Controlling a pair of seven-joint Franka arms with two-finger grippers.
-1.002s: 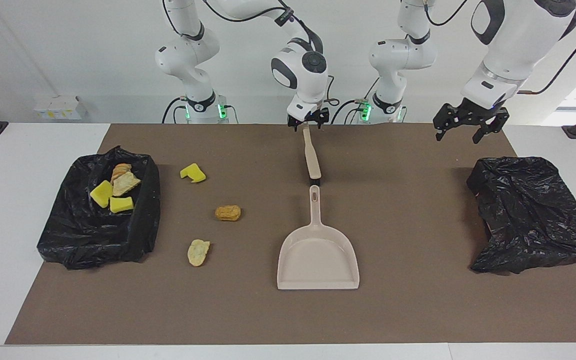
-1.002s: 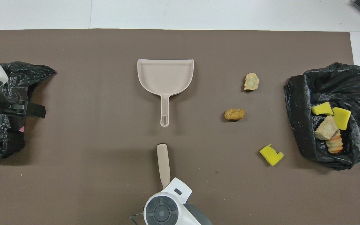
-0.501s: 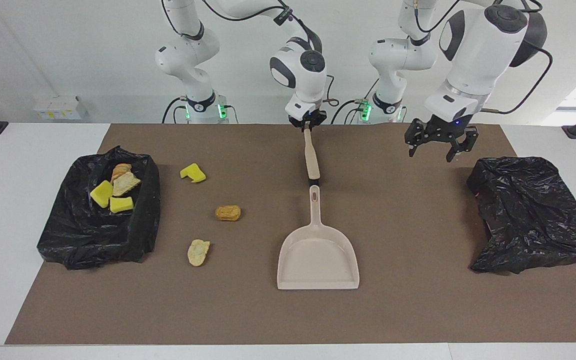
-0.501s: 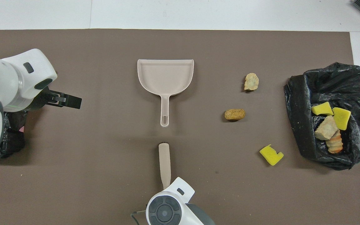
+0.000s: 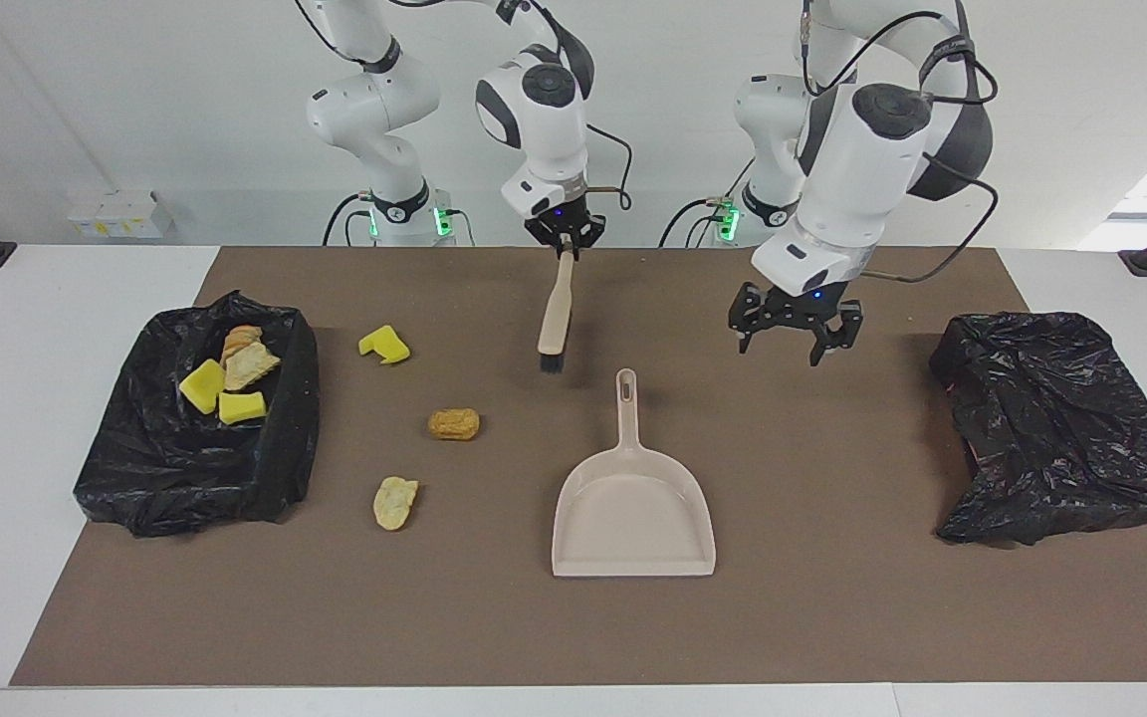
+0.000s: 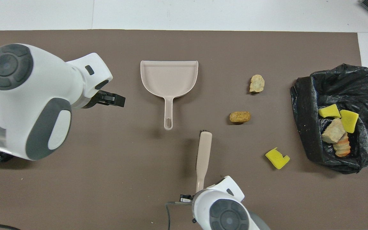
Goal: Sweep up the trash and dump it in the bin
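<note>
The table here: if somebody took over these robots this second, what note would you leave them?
Right gripper: shut on the brush, raised and tilted over the mat near the dustpan's handle.
Left gripper: open, holding nothing, in the air over the mat beside the dustpan.
Dustpan: flat on the mat, nothing in it.
Done: four scraps lie in the black-lined bin at the right arm's end.
Left: three loose scraps on the mat between that bin and the dustpan: a yellow sponge chunk, a brown piece, a pale piece. Sweep them into the dustpan and dump them.
A second black bag lies at the left arm's end.
</note>
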